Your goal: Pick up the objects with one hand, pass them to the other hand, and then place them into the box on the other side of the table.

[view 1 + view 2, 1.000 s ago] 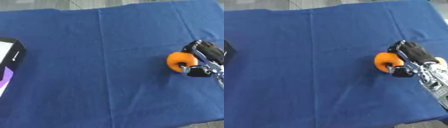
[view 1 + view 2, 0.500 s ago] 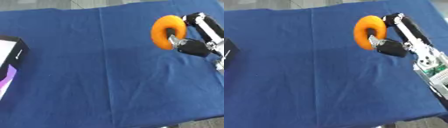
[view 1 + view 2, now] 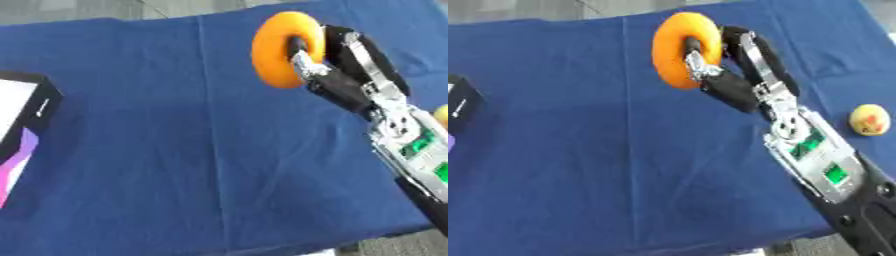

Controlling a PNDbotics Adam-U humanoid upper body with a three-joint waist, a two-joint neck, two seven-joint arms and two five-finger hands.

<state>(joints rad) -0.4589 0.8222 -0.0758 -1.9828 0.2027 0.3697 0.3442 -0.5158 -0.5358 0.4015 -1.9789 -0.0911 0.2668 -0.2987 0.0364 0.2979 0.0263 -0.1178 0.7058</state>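
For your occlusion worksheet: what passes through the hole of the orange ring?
A finger of the right hand goes through the ring, with other fingers curled behind it. The fingertips and the cloth behind are hidden.

A table (image 3: 131, 150) covered with a blue cloth (image 3: 579, 165) fills nearly the whole view; a straight crease runs down the cloth from far to near. Beyond the far edge lies a strip of grey floor (image 3: 79, 9). Light is even, without hard shadows.
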